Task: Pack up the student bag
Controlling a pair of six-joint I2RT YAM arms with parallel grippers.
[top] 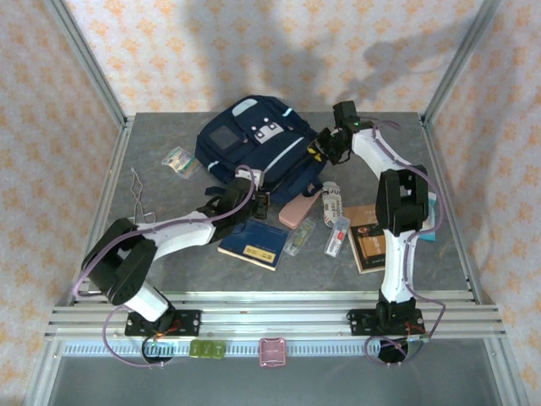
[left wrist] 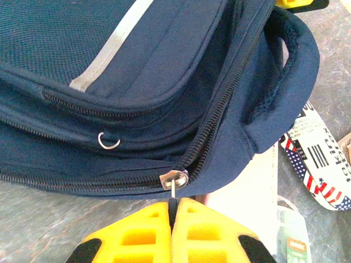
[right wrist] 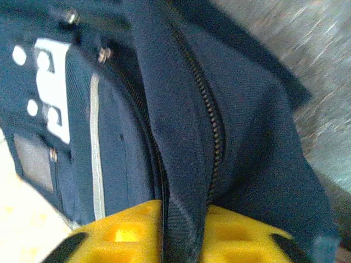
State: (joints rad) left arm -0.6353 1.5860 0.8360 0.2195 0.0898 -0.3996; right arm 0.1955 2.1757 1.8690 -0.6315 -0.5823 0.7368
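The student bag (top: 254, 139), navy with a grey stripe and white patches, lies at the back middle of the table. My left gripper (top: 258, 196) is at its near edge. In the left wrist view the yellow fingers (left wrist: 175, 204) are shut on the thin metal tab of the zipper slider (left wrist: 174, 179), where the main zip of the bag (left wrist: 82, 44) starts to gape. My right gripper (top: 319, 150) is at the bag's right side. In the right wrist view a fold of the bag's fabric (right wrist: 247, 137) with the zipper edge stands between its yellow fingers (right wrist: 184, 211), touching both.
Near the bag's front lie a blue book (top: 254, 244), a pink case (top: 297, 210), small bottles and tubes (top: 332, 201) and a brown book (top: 369, 237). A small packet (top: 179, 161) and a wire piece (top: 139, 199) lie at the left. A flag-patterned item (left wrist: 315, 164) lies beside the bag's handle.
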